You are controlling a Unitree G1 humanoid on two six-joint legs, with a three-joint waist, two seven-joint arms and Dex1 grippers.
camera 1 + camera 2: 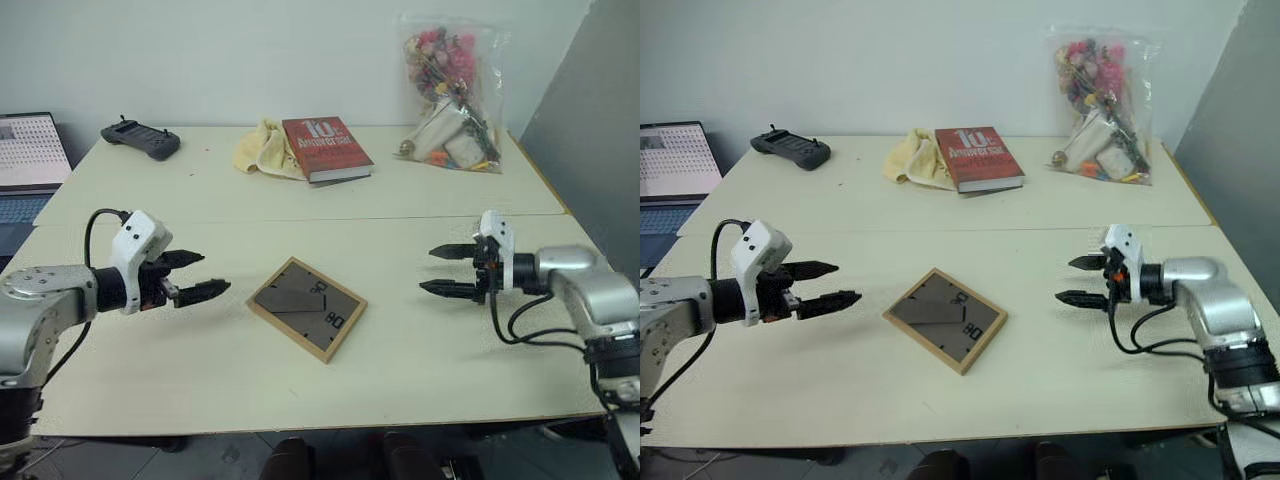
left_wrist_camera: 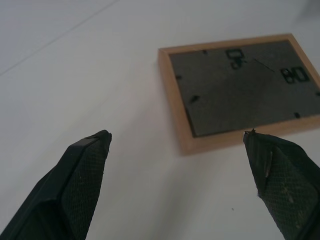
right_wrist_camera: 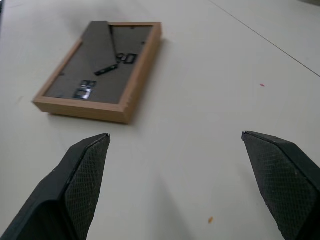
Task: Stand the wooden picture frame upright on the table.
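frame [image 1: 306, 308]: face-down mid-table [image 1: 200, 400], stand partly open | left gripper [image 1: 196, 276] at its 9 o'clock, right gripper [image 1: 448, 270] at 3, both wide open, empty | I flank it for a two-sided lift

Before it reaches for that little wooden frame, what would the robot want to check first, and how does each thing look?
1. Wooden picture frame lies flat, dark back panel up: not yet standing, not ok.
2. Fold-out stand sticks up from the back, partly open: ok for standing.
3. Left gripper open, holding nothing, apart from the frame: ok.
4. Right gripper open, holding nothing, apart from the frame: ok.
5. Table around the frame is bare; red book and yellow cloth lie far behind: ok.
6. Picture side's condition, hidden underneath: cannot tell.
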